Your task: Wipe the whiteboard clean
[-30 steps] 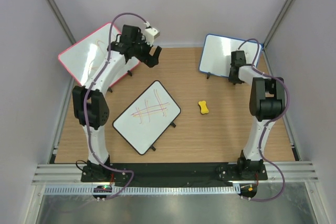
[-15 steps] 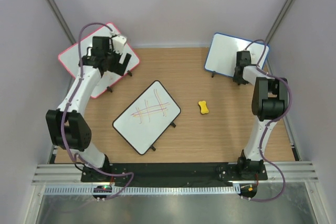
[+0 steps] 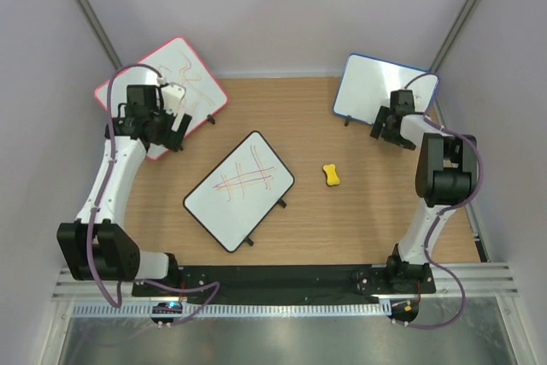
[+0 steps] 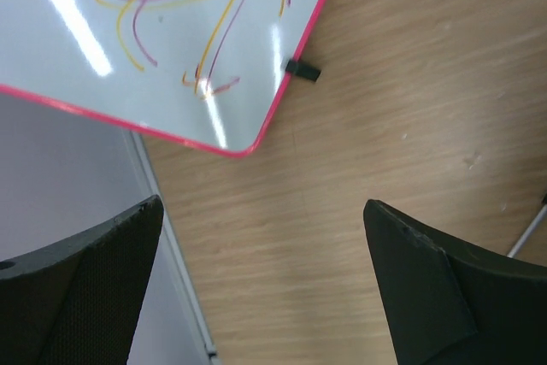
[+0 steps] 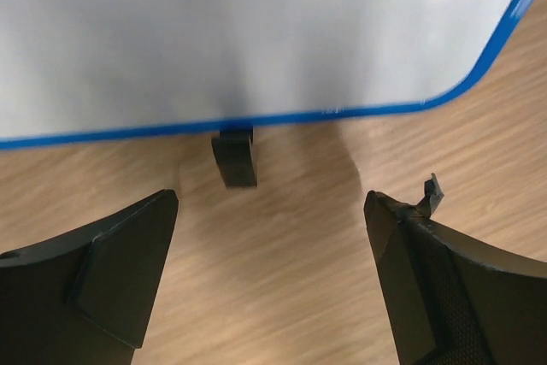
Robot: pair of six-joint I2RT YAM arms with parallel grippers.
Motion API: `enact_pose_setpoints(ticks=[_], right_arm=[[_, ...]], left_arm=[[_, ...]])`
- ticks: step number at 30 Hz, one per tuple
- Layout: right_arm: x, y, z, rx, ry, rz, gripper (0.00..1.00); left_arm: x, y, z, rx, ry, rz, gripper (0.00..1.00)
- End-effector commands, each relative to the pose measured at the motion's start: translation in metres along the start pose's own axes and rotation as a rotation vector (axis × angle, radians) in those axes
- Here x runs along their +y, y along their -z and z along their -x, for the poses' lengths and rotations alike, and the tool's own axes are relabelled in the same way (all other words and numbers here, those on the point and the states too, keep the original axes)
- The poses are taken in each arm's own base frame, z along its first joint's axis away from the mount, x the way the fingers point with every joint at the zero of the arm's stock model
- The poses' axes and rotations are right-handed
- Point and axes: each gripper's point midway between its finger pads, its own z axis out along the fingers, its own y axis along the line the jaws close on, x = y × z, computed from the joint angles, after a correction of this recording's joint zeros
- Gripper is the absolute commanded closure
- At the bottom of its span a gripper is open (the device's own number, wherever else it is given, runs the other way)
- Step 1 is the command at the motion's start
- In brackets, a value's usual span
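From above, the whiteboard sits at the far right of the bench, and we see no marks on its face. The right pincer hangs just beside its near edge, jaws apart and empty. We judge that a careless push from there could catch the board's edge and slide or topple it. The left pincer, also spread, hovers by the pink-framed board at the far left. A yellow bone-shaped eraser lies well apart from both.

In the left wrist view we find a glossy white panel with orange and purple loops and a rounded pink corner. Nothing lies between the fingers.

In the right wrist view a small black foot props the slick blue-rimmed panel on grained wood.
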Motion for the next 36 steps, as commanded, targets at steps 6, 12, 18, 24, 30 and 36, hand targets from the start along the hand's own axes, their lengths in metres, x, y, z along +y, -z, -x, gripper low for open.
enact_pose_setpoints(ticks=[6, 12, 18, 24, 30, 36], right_arm=[[0.011, 0.089, -0.004, -0.099, -0.114, 0.194, 0.0], [-0.021, 0.14, -0.032, -0.328, -0.23, 0.207, 0.0], [-0.048, 0.18, -0.045, -0.529, -0.283, 0.235, 0.0], [-0.04, 0.188, -0.068, -0.554, -0.275, 0.346, 0.0], [-0.03, 0.194, -0.063, -0.57, -0.29, 0.408, 0.0], [-0.024, 0.192, -0.068, -0.563, -0.292, 0.447, 0.0]], left_arm=[[0.031, 0.041, -0.089, 0.263, -0.095, 0.258, 0.0], [0.013, 0.035, -0.145, 0.332, -0.045, 0.242, 0.0], [0.022, 0.008, -0.15, 0.175, 0.061, 0.327, 0.0], [0.019, -0.009, -0.151, 0.01, 0.271, 0.328, 0.0], [0.005, -0.011, -0.145, -0.066, 0.353, 0.254, 0.0], [0.003, -0.009, -0.144, -0.077, 0.371, 0.252, 0.0]])
